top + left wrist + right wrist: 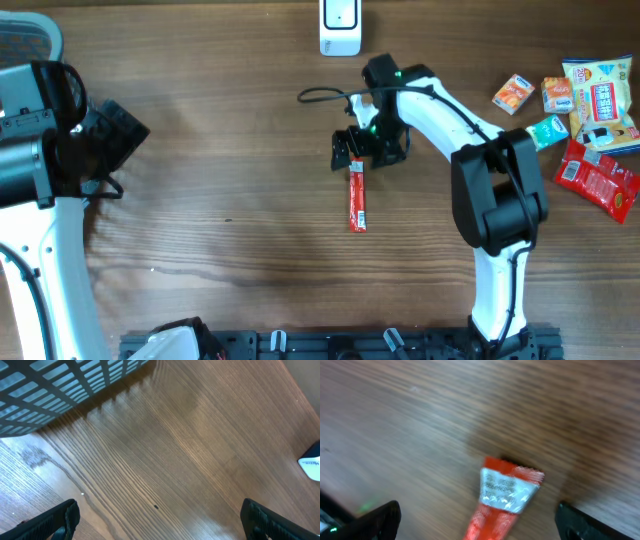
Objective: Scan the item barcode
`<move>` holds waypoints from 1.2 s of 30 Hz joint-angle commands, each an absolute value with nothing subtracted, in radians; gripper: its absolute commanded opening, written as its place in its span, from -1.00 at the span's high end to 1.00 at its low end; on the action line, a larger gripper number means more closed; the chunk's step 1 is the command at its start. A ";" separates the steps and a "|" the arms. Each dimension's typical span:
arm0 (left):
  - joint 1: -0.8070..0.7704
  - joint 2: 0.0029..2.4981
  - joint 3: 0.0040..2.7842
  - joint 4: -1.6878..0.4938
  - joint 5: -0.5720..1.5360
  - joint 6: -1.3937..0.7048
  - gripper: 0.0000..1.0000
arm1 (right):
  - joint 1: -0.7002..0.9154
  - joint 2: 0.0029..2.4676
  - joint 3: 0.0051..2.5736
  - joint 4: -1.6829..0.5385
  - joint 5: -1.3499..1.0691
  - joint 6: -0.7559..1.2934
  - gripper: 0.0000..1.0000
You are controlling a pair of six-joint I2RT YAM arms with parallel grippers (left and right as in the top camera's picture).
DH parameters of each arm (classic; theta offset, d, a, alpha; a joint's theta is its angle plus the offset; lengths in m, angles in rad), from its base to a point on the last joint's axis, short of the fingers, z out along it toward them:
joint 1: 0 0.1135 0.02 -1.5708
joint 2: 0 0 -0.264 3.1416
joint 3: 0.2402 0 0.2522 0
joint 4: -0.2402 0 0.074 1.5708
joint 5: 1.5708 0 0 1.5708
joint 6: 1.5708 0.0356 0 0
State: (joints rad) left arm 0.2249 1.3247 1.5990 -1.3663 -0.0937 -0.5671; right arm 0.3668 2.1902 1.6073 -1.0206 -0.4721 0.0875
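The right gripper (pixel 477 512) hangs low over the wooden table (pixel 420 415) with its jaws spread wide and nothing clamped in them. Its two dark fingers (pixel 377 520) show at the bottom corners of the wrist view. The red stick packet (pixel 507 492) lies flat on the wood in the gap between them, clear of both. Its crimped end and a silvery printed patch point away from the wrist. That view is smeared, so the print on the patch cannot be read. From above, the packet runs from under the gripper back toward the arm's base. Farther out, ahead of the gripper at the table's far edge, stands the white scanner (pixel 340 27). Well off to the gripper's right lies a loose cluster of snack packets (pixel 590 120). Far to its left, the left gripper (pixel 160 515) is held above bare wood, jaws equally wide and empty. A pale slatted basket (pixel 50 390) lies beyond its fingers (pixel 55 520).
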 commanded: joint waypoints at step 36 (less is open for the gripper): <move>0.230 1.322 1.607 -1.367 -0.110 -0.581 -1.00 | 0.389 2.177 1.258 -0.786 -0.459 0.367 0.27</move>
State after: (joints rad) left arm 0.2249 1.3247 1.5990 -1.3663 -0.0933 -0.5671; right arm 0.3256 2.0941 1.3117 -0.7876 -0.6277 0.3576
